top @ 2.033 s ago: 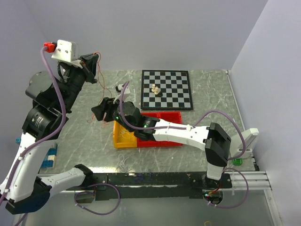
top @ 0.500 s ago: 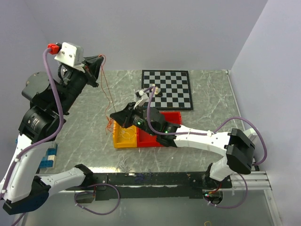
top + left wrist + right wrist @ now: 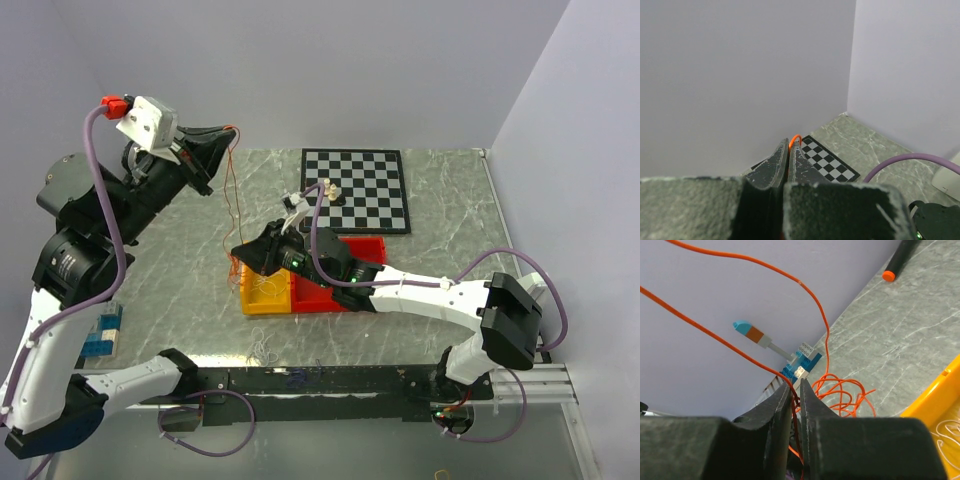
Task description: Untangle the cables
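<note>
A thin orange cable hangs from my left gripper, raised high over the table's back left, down to a small orange heap beside the yellow bin. The left wrist view shows that gripper shut on a loop of the orange cable. My right gripper hovers well above the table. Its jaws stand slightly apart, and the orange cable runs loosely through the gap. More orange loops lie on the table beyond. Thin white wires lie in the yellow bin.
A red bin adjoins the yellow one under the right arm. A chessboard with two or three small pieces lies at the back. Blue blocks sit at the left front edge, with white wire near the front edge.
My left gripper has moved right with the orange cable. The right arm has shifted to the yellow bin's left edge, and its jaws have just parted a little.
</note>
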`<control>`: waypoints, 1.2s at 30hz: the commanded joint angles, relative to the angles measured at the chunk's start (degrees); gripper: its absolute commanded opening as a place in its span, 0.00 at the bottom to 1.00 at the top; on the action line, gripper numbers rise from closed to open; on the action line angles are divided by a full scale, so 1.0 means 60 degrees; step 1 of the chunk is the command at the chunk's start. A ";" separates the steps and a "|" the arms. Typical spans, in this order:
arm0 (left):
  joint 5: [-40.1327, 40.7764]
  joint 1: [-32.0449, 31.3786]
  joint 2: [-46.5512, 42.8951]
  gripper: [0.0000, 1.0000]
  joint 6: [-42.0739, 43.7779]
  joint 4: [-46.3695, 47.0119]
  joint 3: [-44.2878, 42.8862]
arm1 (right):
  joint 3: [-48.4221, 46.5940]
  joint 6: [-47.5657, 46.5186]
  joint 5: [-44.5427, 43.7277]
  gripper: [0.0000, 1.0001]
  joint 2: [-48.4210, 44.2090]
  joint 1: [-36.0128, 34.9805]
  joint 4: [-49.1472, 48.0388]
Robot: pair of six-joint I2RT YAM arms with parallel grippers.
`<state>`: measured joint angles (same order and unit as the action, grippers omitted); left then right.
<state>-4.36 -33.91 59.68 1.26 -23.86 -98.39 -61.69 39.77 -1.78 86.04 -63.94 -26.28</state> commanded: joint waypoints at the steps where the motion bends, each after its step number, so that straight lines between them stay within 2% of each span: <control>1: -0.0606 0.0100 -0.0118 0.01 -0.0546 0.0534 -0.0447 | 0.0028 -0.0080 0.0209 0.19 -0.0219 0.0125 -0.0160; 7: -0.0694 0.0188 -0.0118 0.01 -0.0634 0.0563 -0.0477 | 0.0043 -0.0007 0.0224 0.24 -0.0248 0.0198 -0.0219; 9: -0.0723 0.0202 -0.0103 0.01 -0.0634 0.0578 -0.0506 | 0.0057 -0.0007 0.0487 0.31 -0.0234 0.0213 -0.0263; 11: -0.0723 0.0217 -0.0088 0.01 -0.0663 0.0578 -0.0521 | 0.0072 0.0007 0.0502 0.34 -0.0219 0.0227 -0.0263; 14: -0.0753 0.0246 -0.0088 0.01 -0.0693 0.0607 -0.0521 | 0.0116 0.0066 0.0531 0.35 -0.0219 0.0242 -0.0307; 20: -0.0636 0.0290 -0.0147 0.01 -0.0620 0.0666 -0.0448 | 0.0145 0.0095 0.0546 0.31 -0.0234 0.0257 -0.0263; 26: -0.0343 0.0305 -0.0161 0.01 -0.0473 0.0753 -0.0433 | 0.0189 0.0066 0.0648 0.36 -0.0219 0.0257 -0.0219; 31: -0.0255 0.0291 -0.0176 0.01 -0.0371 0.0812 -0.0447 | 0.0218 0.0037 0.0780 0.48 -0.0204 0.0257 -0.0190; 34: -0.0225 0.0291 -0.0162 0.01 -0.0341 0.0812 -0.0448 | 0.0233 0.0052 0.0766 0.48 -0.0175 0.0271 -0.0161; 36: -0.0211 0.0291 -0.0162 0.01 -0.0327 0.0812 -0.0448 | 0.0233 0.0095 0.0766 0.43 -0.0175 0.0286 -0.0131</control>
<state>-6.59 -32.42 59.40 -1.08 -21.91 -99.37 -61.36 40.23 2.11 86.04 -62.72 -26.04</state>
